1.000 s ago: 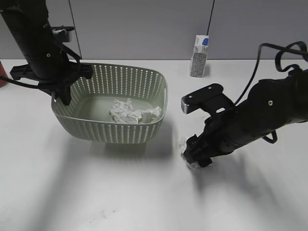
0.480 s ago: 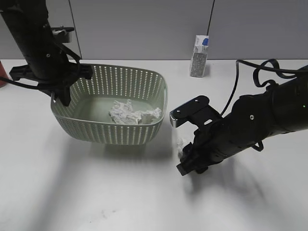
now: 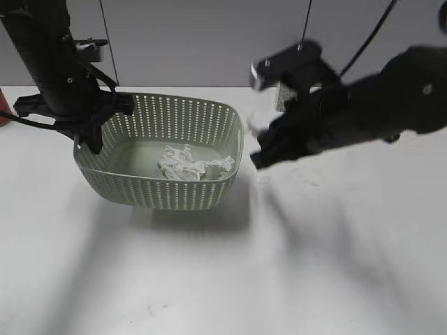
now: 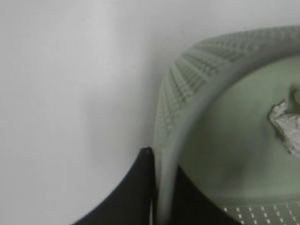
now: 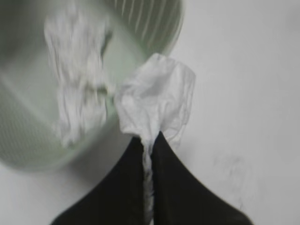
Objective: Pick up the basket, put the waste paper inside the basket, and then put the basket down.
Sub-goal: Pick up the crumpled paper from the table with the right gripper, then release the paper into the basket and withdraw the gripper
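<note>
The pale green slotted basket (image 3: 209,118) stands on the table, its left rim pinched by my left gripper (image 3: 89,134). In the left wrist view the jaws (image 4: 161,187) are shut on the basket wall (image 4: 187,84). Crumpled white waste paper (image 3: 188,164) lies inside the basket, also visible in the left wrist view (image 4: 287,126) and the right wrist view (image 5: 75,79). My right gripper (image 3: 257,143) is raised just right of the basket's right rim, shut on another white paper wad (image 5: 157,96) that shows at its tip (image 3: 253,128). The basket rim (image 5: 159,23) is beside that wad.
An upright white-grey carton with a blue mark (image 3: 285,94) stands at the back, mostly hidden behind my right arm. A red object (image 3: 3,115) is at the far left edge. A grey partition wall runs behind the white table (image 3: 279,265).
My right gripper has lifted the paper wad off the table and carried it up and left, to beside the basket's right rim. The left arm and basket have not moved.
</note>
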